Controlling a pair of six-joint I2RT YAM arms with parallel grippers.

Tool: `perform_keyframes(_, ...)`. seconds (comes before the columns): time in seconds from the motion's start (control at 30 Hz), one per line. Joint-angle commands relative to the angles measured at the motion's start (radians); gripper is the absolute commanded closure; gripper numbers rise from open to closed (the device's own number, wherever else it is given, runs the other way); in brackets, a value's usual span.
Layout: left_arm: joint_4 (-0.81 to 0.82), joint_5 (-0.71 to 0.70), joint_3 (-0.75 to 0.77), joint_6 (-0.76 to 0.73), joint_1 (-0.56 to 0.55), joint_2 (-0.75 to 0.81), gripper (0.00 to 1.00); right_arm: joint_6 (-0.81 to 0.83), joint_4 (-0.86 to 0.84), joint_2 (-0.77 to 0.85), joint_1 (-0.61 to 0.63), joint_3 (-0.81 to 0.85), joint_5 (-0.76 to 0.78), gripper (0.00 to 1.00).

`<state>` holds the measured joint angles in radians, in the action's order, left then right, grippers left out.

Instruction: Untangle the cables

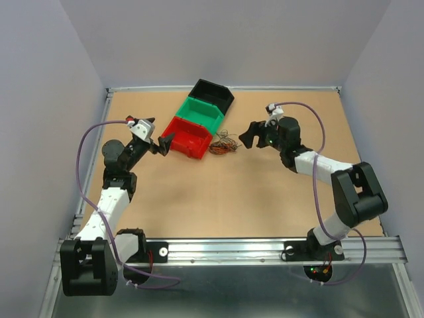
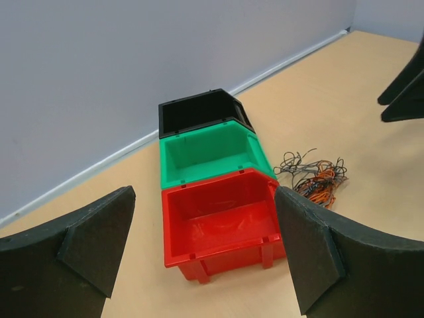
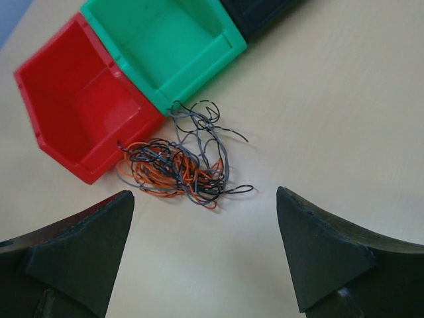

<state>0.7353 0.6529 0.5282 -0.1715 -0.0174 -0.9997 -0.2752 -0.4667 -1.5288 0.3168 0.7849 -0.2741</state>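
Note:
The cables [image 1: 223, 143] lie in one tangled heap of thin orange, grey and black loops on the table, just right of the red bin [image 1: 188, 137]. The right wrist view shows this heap [image 3: 182, 165] ahead of my right gripper [image 3: 202, 255], which is open with nothing between its fingers. In the top view the right gripper [image 1: 247, 136] hovers a short way right of the cables. My left gripper [image 1: 161, 144] is open and empty at the left side of the red bin. From the left wrist the cables [image 2: 315, 175] appear to the right of the red bin [image 2: 222, 222].
Three open bins stand in a diagonal row: red, green [image 1: 201, 113] and black [image 1: 213, 94], all with nothing inside them. Grey walls close the back and sides. A metal rail [image 1: 265, 248] runs along the near edge, and purple arm cables [image 1: 86, 142] arch over each arm.

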Motion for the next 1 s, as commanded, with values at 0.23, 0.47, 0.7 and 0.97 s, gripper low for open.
perform_keyframes(0.23, 0.033, 0.024, 0.055, -0.013, -0.003, -0.004, 0.01, 0.229, 0.21, -0.28, 0.128, 0.298, -0.004, 0.08)
perform_keyframes(0.47, 0.032, 0.036, 0.061, -0.013, -0.004, -0.019, 0.01, 0.266, 0.246, -0.439, 0.192, 0.418, 0.05, 0.09)
perform_keyframes(0.7, 0.03, 0.071, 0.059, -0.028, -0.016, -0.033, 0.01, 0.264, 0.244, -0.511, 0.215, 0.459, 0.047, 0.56)
perform_keyframes(0.97, 0.03, -0.002, 0.067, -0.065, -0.137, -0.099, 0.01, 0.209, 0.056, -0.303, 0.217, 0.205, -0.054, 0.99)
